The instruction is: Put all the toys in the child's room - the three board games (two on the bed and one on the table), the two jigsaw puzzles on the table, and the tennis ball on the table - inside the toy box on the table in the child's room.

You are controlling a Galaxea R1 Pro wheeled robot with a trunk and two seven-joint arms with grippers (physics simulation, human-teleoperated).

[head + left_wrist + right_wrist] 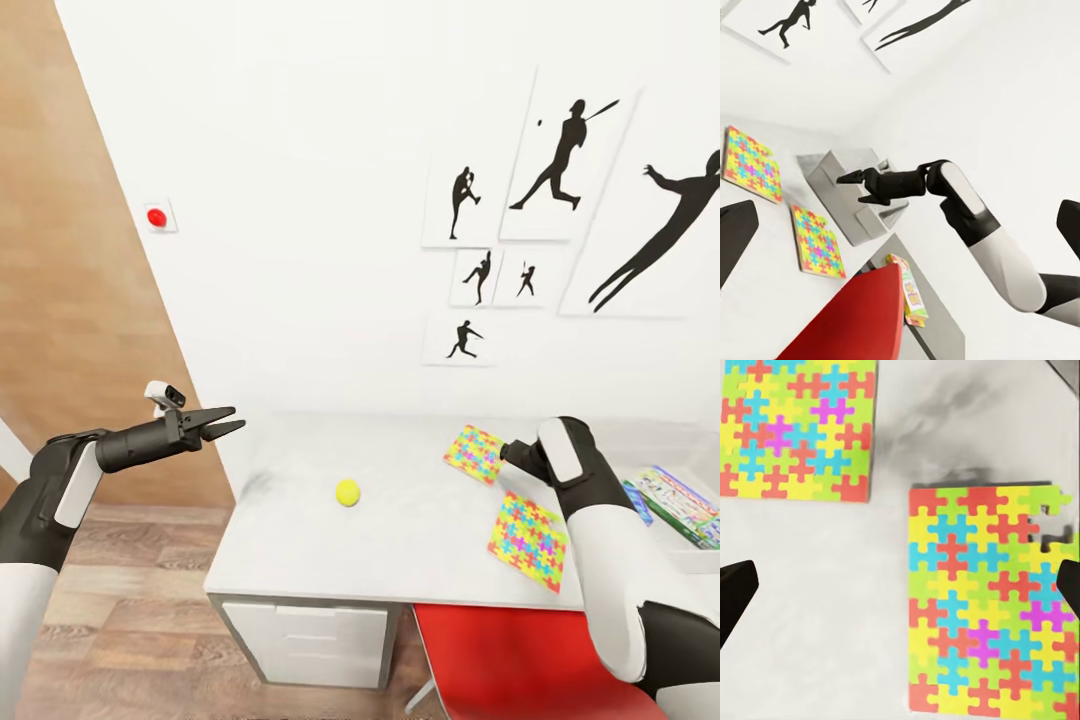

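Facing white wall | table [420,540] mottled grey-white | left tool [228,423] parted | right tool [849,188] parted, empty

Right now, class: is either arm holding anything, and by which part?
Nothing is held. The left gripper and the right gripper both have their jaws open and empty.

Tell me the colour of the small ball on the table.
Yellow-green; the small round ball shows best in the head view.

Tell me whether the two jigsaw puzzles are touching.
Apart. The right wrist view shows bare table between one jigsaw puzzle and the other puzzle.
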